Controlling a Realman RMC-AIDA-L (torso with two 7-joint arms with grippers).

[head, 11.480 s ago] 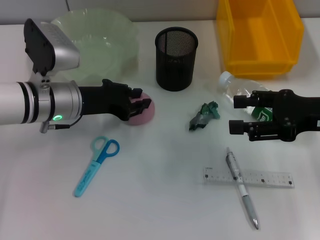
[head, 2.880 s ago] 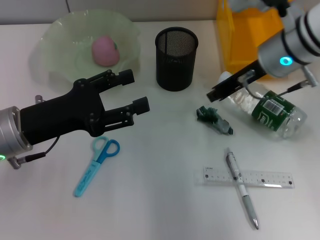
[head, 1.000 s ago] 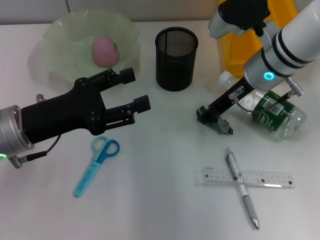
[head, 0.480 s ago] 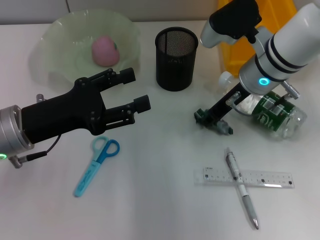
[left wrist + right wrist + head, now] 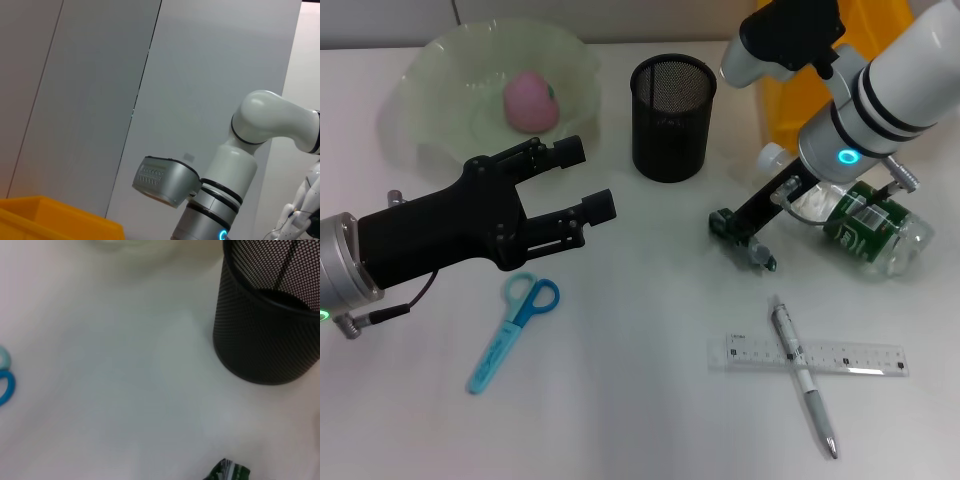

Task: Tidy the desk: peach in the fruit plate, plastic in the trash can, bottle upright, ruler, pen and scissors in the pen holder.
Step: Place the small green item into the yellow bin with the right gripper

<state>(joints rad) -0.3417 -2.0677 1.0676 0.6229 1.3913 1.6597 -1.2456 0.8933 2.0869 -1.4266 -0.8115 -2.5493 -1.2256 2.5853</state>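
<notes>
Head looks down (wrists: wall, desk).

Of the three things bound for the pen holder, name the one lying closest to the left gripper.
The blue scissors, just below the open left gripper; pen and ruler lie crossed far off.

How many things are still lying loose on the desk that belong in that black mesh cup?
3. The scissors lie near the left end effector; the pen lies across the ruler at the front right. The cup looks empty, though its bottom is partly hidden.

The bottle (image 5: pixel 865 228) label shows a barcode, but no text is legible.
</notes>
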